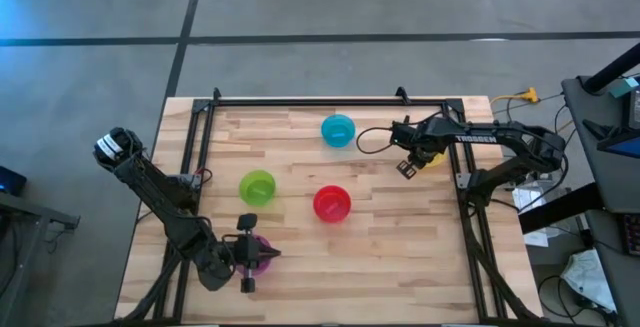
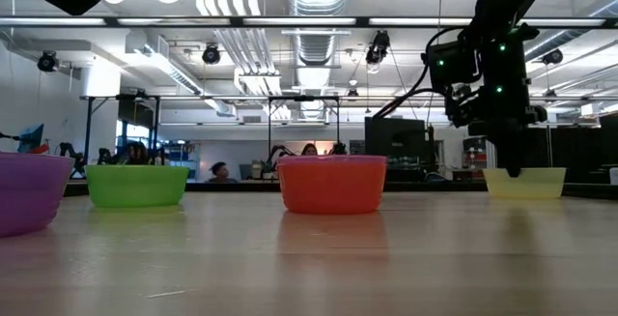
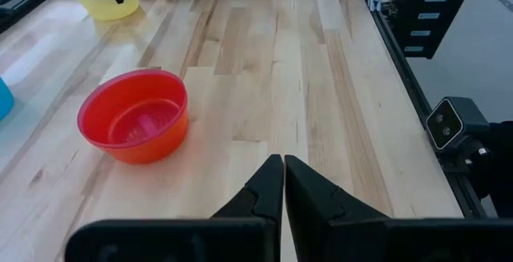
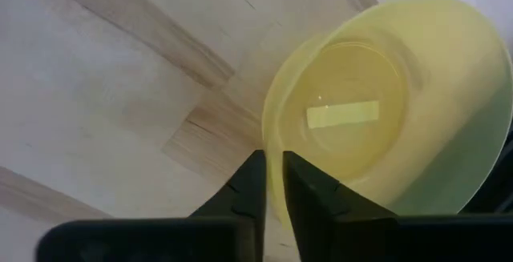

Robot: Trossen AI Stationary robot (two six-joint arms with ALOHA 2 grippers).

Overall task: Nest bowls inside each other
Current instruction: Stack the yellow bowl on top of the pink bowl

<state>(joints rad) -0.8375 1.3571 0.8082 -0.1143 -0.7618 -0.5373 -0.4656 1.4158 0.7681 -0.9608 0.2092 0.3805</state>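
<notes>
Five bowls stand upright on the wooden table: blue, green, red-orange, purple and yellow. No sixth bowl shows. My right gripper is at the table's far right and is shut on the yellow bowl. My left gripper hangs shut and empty near the near-left corner, above the purple bowl. It faces the red-orange bowl. My right gripper pinches the yellow bowl's rim. One finger is inside the bowl and the other is outside. The fingers come from above, pointing down. In the low view the bowl sits on the table.
Black rails frame the table on its far, left and right sides. A cable loops over the table by the blue bowl. Bare wood lies between the red-orange bowl and the right rail. People sit far off in the room behind.
</notes>
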